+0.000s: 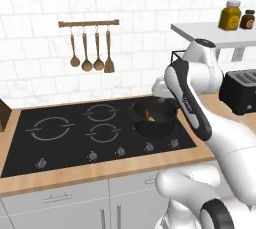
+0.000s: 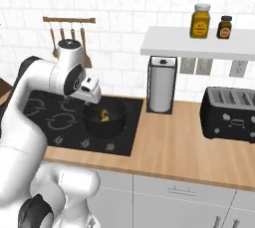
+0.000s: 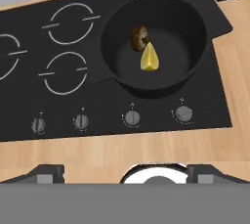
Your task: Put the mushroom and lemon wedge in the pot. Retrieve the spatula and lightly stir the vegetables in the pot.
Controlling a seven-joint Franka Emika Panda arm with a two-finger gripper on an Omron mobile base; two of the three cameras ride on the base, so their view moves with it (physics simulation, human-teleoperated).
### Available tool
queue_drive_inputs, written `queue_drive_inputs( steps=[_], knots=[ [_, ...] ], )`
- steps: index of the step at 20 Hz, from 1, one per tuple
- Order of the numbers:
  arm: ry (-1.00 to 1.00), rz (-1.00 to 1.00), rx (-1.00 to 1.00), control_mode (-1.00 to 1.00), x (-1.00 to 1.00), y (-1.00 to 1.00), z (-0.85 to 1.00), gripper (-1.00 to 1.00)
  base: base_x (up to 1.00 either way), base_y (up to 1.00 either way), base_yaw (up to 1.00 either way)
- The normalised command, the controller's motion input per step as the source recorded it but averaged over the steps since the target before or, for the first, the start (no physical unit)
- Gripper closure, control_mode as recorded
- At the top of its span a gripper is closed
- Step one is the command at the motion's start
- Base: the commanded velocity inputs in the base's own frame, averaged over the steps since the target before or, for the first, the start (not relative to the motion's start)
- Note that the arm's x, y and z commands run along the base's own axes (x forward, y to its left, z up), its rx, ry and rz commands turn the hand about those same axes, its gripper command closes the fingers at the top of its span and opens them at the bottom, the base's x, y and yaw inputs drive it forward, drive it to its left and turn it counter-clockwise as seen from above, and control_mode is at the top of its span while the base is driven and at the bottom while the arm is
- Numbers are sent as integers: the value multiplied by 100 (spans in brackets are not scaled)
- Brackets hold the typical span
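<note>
Hovering above the pot (image 3: 155, 42) with the claw (image 3: 125, 171) spread wide and empty, looking straight down to check the contents. Lying inside already, touching each other on the black floor: the mushroom (image 3: 139, 37) and the lemon wedge (image 3: 149, 57), so the loading step is looking done. Sitting on the hob's (image 1: 65, 143) front right ring, within easy reach for stirring. Hanging on the wall rail (image 1: 88, 23), well apart from the pot, beside three wooden spoons: a spatula (image 1: 108, 53), probably the next target, its blade light brown wood like the spoons.
</note>
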Motion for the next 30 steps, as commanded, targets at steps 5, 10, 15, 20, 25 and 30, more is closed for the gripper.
queue_drive_inputs(
  steps=[5, 10, 15, 20, 25, 30],
  knots=[
    [-9, 1, -6, -100, -96, 7, 89, -100, 0, 0, 0],
    [0, 0, 0, -100, -13, -11, 11, -100, 0, 0, 0],
    [0, 0, 0, -100, 0, 0, 0, -100, 0, 0, 0],
    [0, 0, 0, -100, 0, 0, 0, -100, 0, 0, 0],
    [0, 0, 0, 100, 0, 0, 0, -100, 0, 0, 0],
    [0, 0, 0, 100, 0, 0, 0, -100, -8, 76, 17]
  ],
)
